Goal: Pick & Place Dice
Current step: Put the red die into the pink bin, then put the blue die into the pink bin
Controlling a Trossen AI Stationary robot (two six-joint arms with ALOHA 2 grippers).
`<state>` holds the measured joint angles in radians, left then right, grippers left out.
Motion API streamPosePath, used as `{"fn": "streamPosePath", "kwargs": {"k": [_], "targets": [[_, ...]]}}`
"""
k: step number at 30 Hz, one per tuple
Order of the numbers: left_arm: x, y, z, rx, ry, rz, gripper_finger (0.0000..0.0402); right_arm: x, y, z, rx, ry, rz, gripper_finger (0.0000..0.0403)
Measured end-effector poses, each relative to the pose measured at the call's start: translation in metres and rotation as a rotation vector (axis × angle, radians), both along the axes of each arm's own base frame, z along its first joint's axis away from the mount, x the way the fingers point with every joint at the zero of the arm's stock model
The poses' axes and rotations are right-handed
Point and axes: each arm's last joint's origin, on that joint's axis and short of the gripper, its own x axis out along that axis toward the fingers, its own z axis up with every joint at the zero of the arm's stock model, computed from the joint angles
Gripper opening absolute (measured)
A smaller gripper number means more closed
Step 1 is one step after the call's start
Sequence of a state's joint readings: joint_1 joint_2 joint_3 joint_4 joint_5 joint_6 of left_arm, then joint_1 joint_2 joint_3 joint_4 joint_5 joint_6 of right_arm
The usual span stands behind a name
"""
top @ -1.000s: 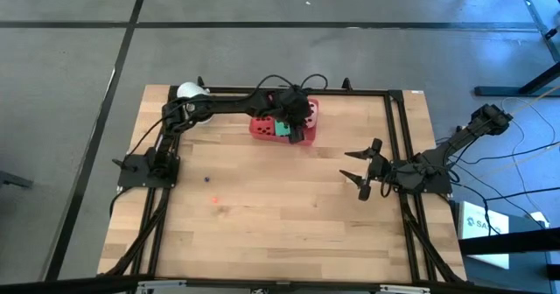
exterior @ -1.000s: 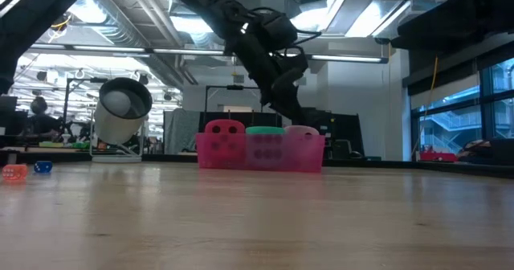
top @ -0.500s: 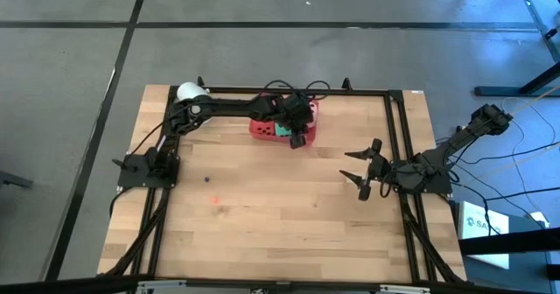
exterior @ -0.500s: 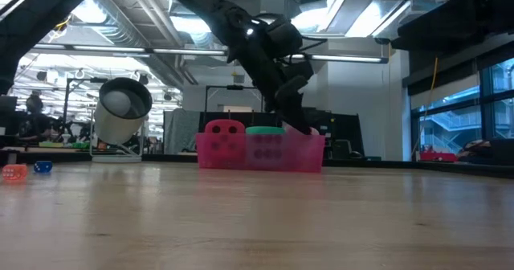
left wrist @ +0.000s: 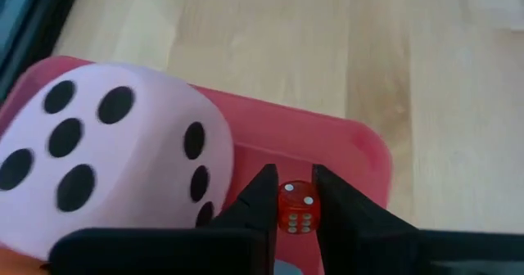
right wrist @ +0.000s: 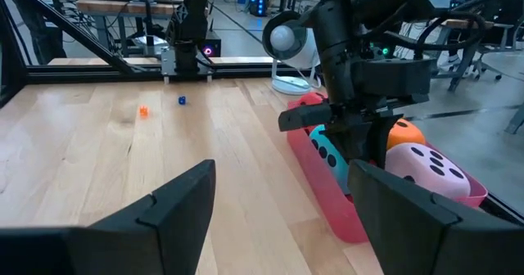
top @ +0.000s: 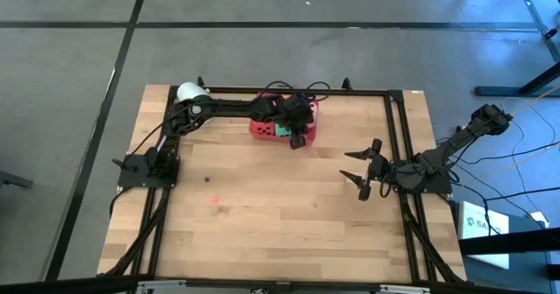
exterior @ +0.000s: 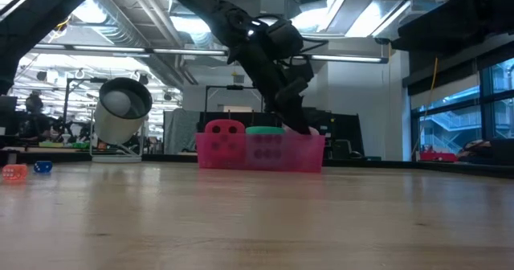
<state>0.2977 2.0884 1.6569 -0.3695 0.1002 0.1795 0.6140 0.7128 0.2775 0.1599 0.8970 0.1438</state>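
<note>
Two tiny dice, one orange (top: 215,199) and one blue (top: 207,178), sit loose on the tabletop (top: 280,224) over on the left side, well apart from everything else. Mid-table the left gripper (left wrist: 294,207) is down in the pink tray (left wrist: 360,156), fingers nearly together with a tiny red die (left wrist: 296,207) between the tips, right beside the big light pink die (left wrist: 106,164), with the red (exterior: 224,137), green (exterior: 264,130) and orange (right wrist: 407,133) dice in there too. Over on the right, the right gripper (top: 361,171) just hangs above the tabletop with fingers spread apart, holding nothing.
</note>
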Motion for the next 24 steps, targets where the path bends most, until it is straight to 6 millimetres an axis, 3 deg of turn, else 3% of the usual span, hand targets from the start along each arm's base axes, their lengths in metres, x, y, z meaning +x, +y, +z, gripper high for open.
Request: {"fn": "streamPosePath", "kwargs": {"k": [8, 18, 20, 24], "targets": [[0.0, 0.001, 0.0, 0.022, 0.0, 0.017, 0.0086, 0.0, 0.0, 0.0, 0.005, -0.001, -0.001, 0.0278], [0.0, 0.0, 0.002, 0.008, -0.012, 0.011, 0.0163, 0.0, 0.0, 0.0, 0.005, -0.001, -0.001, 0.0278], [-0.001, 0.0, 0.006, 0.014, -0.012, 0.015, 0.0173, 0.0, 0.0, 0.0, 0.005, -0.001, -0.001, 0.0278], [-0.006, -0.001, 0.038, 0.033, -0.042, 0.019, 0.0182, 0.0, 0.0, 0.0, 0.003, 0.001, -0.001, 0.0278]]}}
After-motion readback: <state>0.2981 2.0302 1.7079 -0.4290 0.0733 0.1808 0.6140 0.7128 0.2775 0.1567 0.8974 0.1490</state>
